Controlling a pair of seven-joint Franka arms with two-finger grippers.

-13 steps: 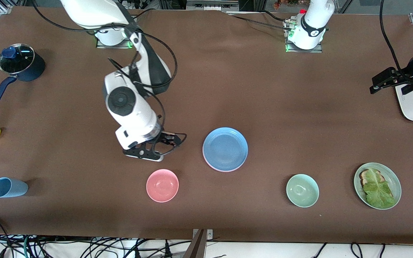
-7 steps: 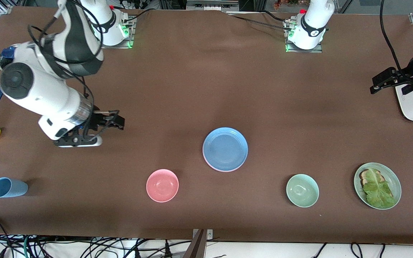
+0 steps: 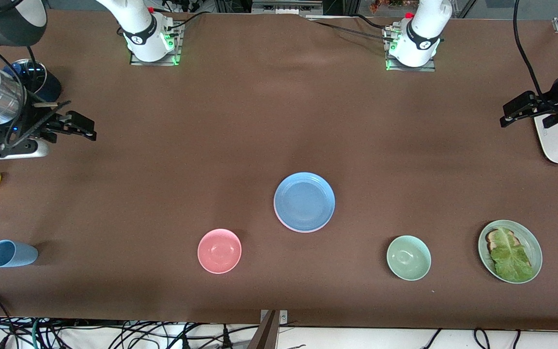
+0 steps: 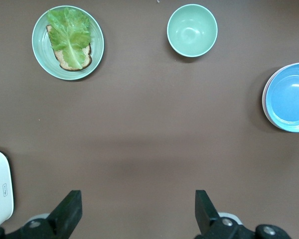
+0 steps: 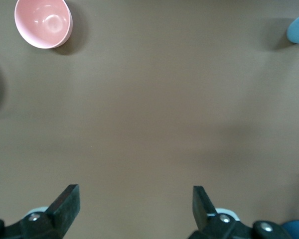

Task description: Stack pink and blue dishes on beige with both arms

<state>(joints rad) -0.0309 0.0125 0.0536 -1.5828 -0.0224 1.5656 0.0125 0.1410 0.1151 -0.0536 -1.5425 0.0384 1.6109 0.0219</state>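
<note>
Matte round blue plate (image 3: pixel 304 201) tops a ring-rimmed stack on brown cloth (image 3: pixel 279 121) – both tools released, empty

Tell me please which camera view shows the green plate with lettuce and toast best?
The left wrist view shows the green plate best: it appears whole and large, seen from straight above, so the lettuce and the toast edge are clear. The front view shows it whole too, but smaller, near the left arm's end of the table. The right wrist view does not show it.
</note>
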